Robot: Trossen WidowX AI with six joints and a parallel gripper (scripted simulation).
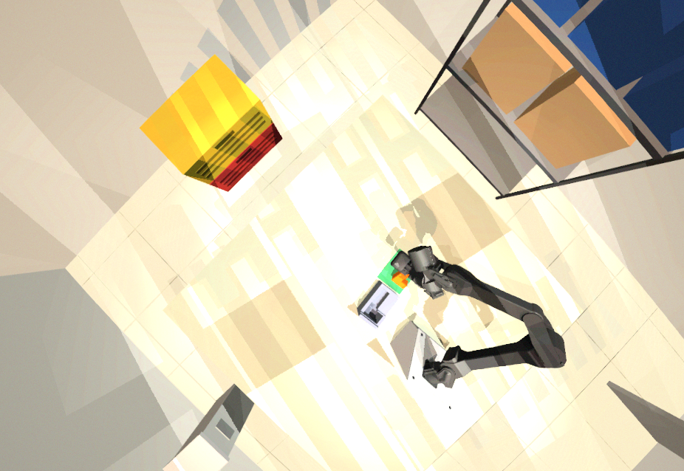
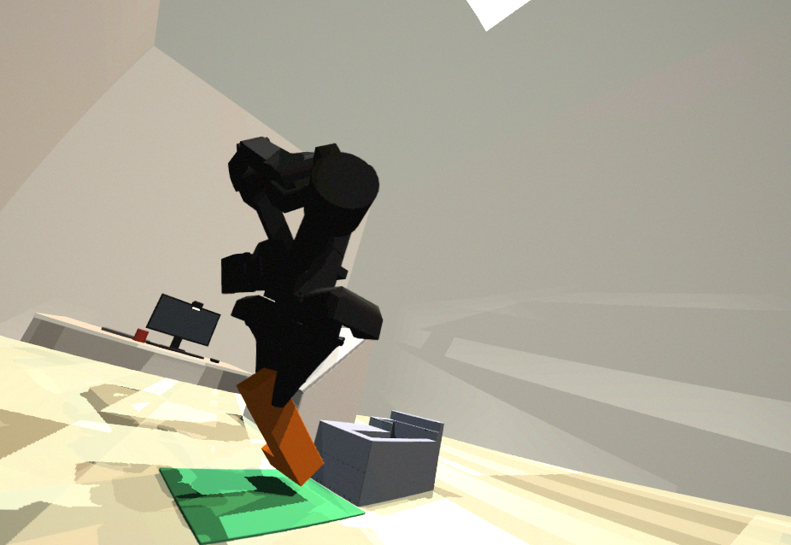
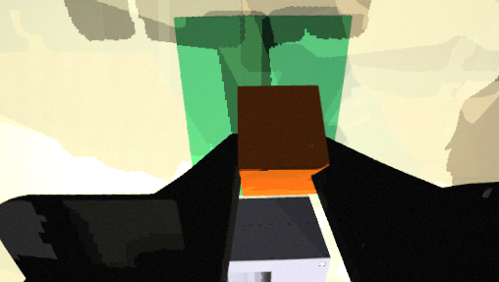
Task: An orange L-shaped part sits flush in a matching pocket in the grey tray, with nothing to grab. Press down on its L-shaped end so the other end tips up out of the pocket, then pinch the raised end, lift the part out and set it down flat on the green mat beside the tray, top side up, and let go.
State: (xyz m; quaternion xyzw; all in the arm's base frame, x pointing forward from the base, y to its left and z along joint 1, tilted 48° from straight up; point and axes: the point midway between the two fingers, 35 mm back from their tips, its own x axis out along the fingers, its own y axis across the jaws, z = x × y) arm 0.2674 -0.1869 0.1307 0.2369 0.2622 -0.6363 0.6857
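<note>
In the top view, the orange L-shaped part [image 1: 399, 279] [image 2: 285, 431] [image 3: 282, 129] shows over the green mat [image 1: 388, 275] [image 2: 281, 524] [image 3: 203, 87], beside the grey tray [image 1: 391, 303] [image 2: 398, 474] [image 3: 280, 227], and the arm [image 1: 490, 291] [image 2: 329, 256] reaches in above it. The pocket stands open, so the pressing, tipping, pinching and lifting out look done; what is left is to lower the part, lay it flat with its top side up, and let go. The exterior view bears this out: the part hangs steeply tilted from the fingers [image 2: 277, 391], its lower end just above the mat near the edge on the tray's side, though I cannot be sure from here whether that end touches. Its upper end sticks out beside the fingertips. It looks like a plain square-edged bar with a short foot jutting out near the bottom, bright orange on some faces and rusty brown in shade. In the wrist view, the fingers stand on either side of the part, closed on it; its near end shows as a dark brown square with a strip of bright orange below. The tilt probably still has to be taken out before release, or the part could topple onto the wrong face.
</note>
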